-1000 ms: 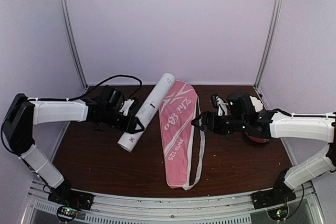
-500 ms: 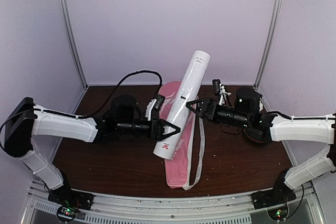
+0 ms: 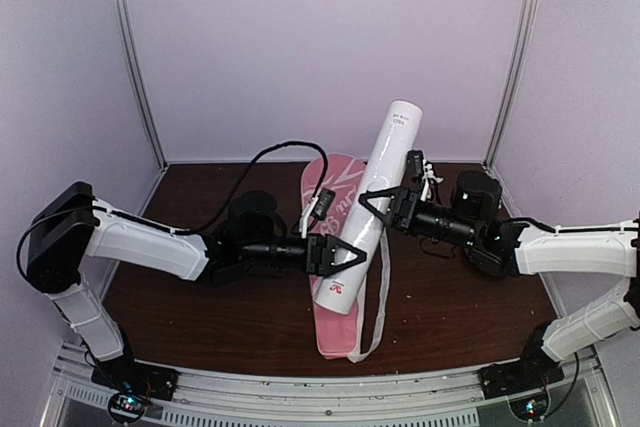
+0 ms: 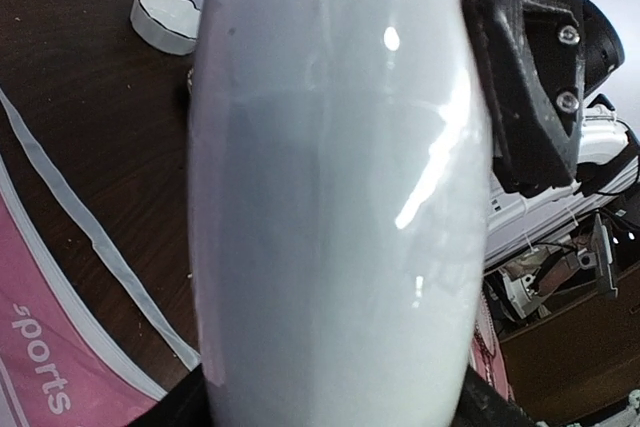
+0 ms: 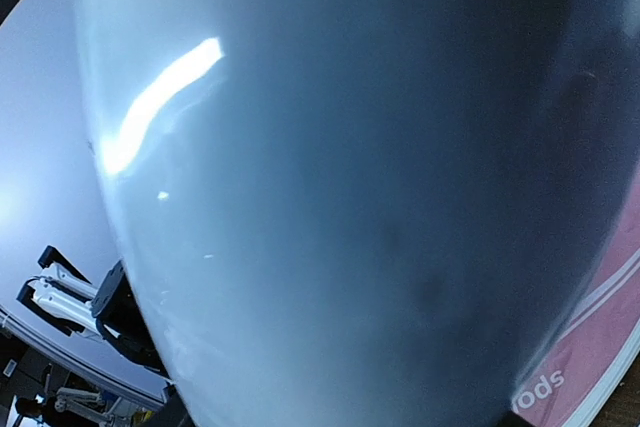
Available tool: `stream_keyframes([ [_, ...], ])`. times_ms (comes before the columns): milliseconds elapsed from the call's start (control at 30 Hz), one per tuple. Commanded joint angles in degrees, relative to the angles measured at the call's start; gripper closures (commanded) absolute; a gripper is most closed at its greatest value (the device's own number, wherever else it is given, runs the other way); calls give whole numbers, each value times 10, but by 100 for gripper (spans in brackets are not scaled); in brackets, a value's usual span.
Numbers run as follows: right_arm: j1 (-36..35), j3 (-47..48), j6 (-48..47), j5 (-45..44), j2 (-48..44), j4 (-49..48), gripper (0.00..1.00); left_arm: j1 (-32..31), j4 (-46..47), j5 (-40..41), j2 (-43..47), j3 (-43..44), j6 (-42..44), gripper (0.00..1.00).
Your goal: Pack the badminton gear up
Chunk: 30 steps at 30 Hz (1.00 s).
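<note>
Lifted steeper, white tube (image 3: 395,142) sits clamped in left pincer (image 3: 350,255); right pincer (image 3: 387,192) straddles it, grip unclear; pink cover (image 4: 40,377) reads "sports".

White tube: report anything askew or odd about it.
The white tube is off the table, tilted, top toward the right, above the pink cover. The left gripper holds its lower part; the right gripper straddles its middle, grip unclear. No damage visible.

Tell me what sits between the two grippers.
In the top view, the long white tube, raised and tilted over the pink cover; left gripper low on it, right gripper higher.
</note>
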<state>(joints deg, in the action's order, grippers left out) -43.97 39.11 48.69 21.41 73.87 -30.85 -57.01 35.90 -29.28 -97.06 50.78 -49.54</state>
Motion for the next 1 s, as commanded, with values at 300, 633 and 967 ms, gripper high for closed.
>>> stream_keyframes([
  [300,50,45,-74,-20,-49,380,45,28,-300,196,186,-3,186,2],
  [633,113,199,-147,36,166,557,46,51,-322,204,230,-35,211,2],
  [967,147,344,-213,9,340,661,19,64,-328,212,229,-46,225,2],
])
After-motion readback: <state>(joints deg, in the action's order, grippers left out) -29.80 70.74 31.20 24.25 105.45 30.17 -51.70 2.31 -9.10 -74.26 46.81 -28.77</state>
